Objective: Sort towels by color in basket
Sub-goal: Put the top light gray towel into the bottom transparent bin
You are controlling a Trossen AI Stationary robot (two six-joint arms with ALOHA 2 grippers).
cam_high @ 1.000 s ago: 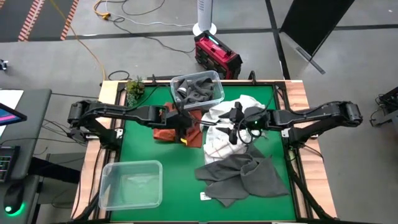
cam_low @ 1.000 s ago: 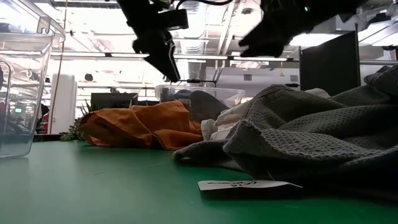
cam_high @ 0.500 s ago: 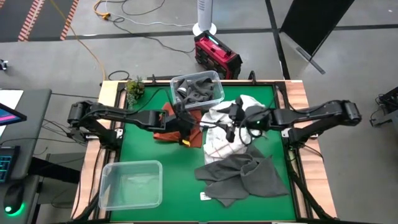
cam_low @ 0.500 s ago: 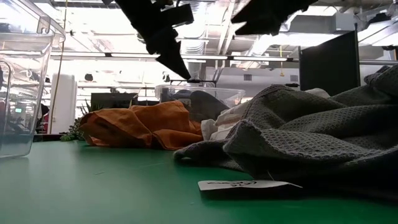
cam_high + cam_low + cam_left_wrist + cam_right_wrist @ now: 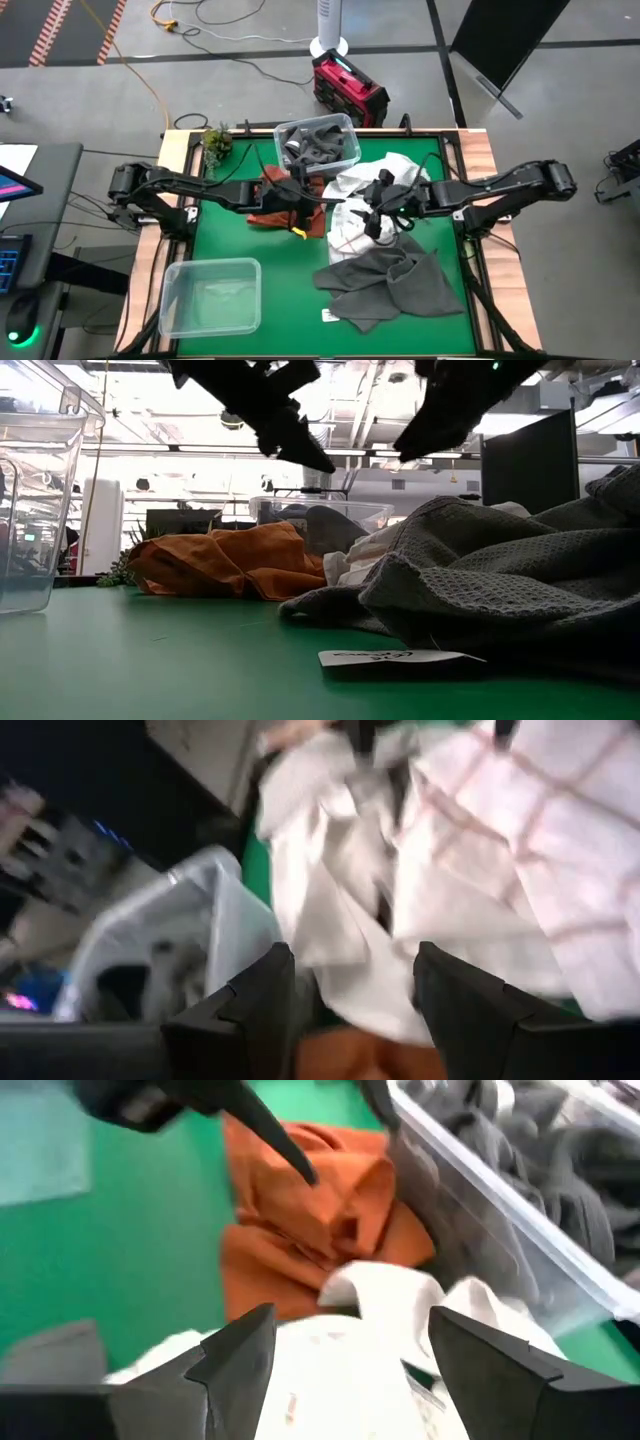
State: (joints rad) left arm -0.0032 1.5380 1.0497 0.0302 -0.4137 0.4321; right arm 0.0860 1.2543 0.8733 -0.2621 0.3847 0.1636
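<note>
1. High view is showing the left gripper (image 5: 300,212) hanging over the rust orange-red towel (image 5: 268,212), its jaws standing apart and empty.
2. Facing it, the right gripper (image 5: 362,216) is hovering over the white towel with thin red grid lines (image 5: 347,235), jaws spread wide, gripping nothing.
3. Behind them, dark grey towels are lying in a clear bin (image 5: 318,145).
4. Another grey towel (image 5: 392,282) is sprawling on the green tabletop (image 5: 290,290), well apart from an empty clear bin (image 5: 210,296).

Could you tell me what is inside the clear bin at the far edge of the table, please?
The clear bin holds dark grey towels, bunched together. How many there are, and whether anything lies beneath them, cannot be seen.
</note>
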